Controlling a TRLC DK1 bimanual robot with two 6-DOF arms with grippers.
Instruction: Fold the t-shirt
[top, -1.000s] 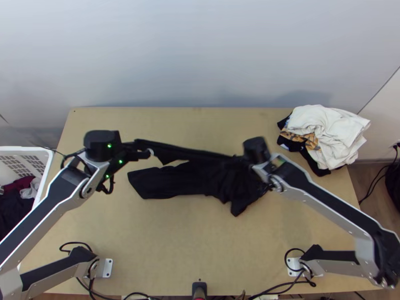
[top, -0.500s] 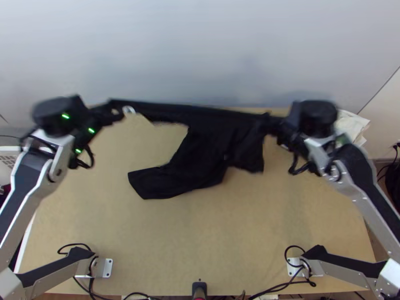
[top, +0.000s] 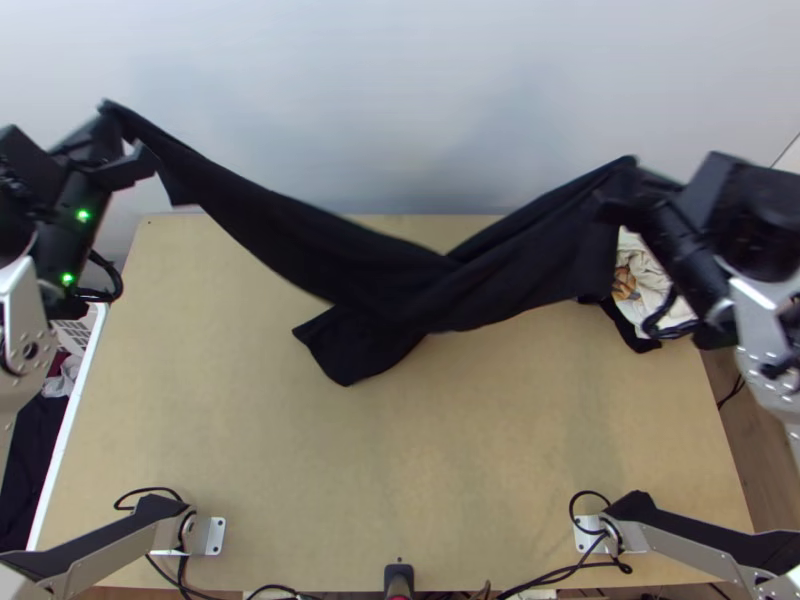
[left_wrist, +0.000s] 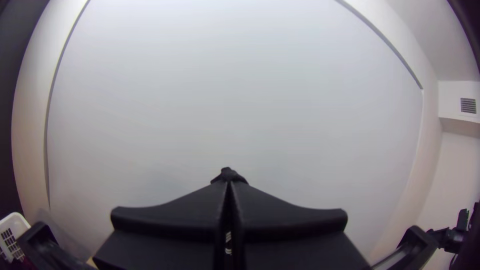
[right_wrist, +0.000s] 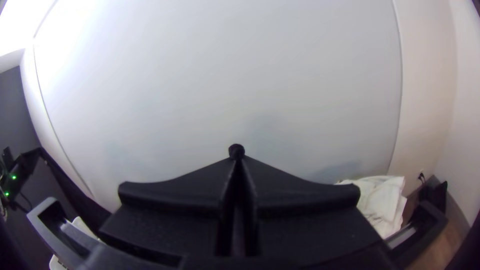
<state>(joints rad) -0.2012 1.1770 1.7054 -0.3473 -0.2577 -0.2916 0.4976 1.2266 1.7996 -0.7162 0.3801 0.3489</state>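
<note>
In the top view my left gripper (top: 112, 128) is raised at the far left, shut on one end of the black t-shirt (top: 385, 290). My right gripper (top: 625, 180) holds another part of it, high at the right. Between them the cloth sags in a V, bunched into long folds, its lowest part over the middle of the table. In the left wrist view my left gripper (left_wrist: 228, 184) has its fingers together with a dark bit of cloth at the tips. The right wrist view shows my right gripper (right_wrist: 236, 159) likewise shut, a small dark knob of cloth at its tips.
A pile of white and patterned clothes (top: 650, 285) lies at the table's back right. A white laundry basket (top: 82, 365) with dark clothes stands left of the table (top: 400, 470). The pale wall (top: 400, 90) rises behind the far edge.
Both grippers have moved apart and up the picture, the left one to the far left, the right one rightward. The t-shirt, earlier largely lying on the table, is now stretched between them in a sagging V.
</note>
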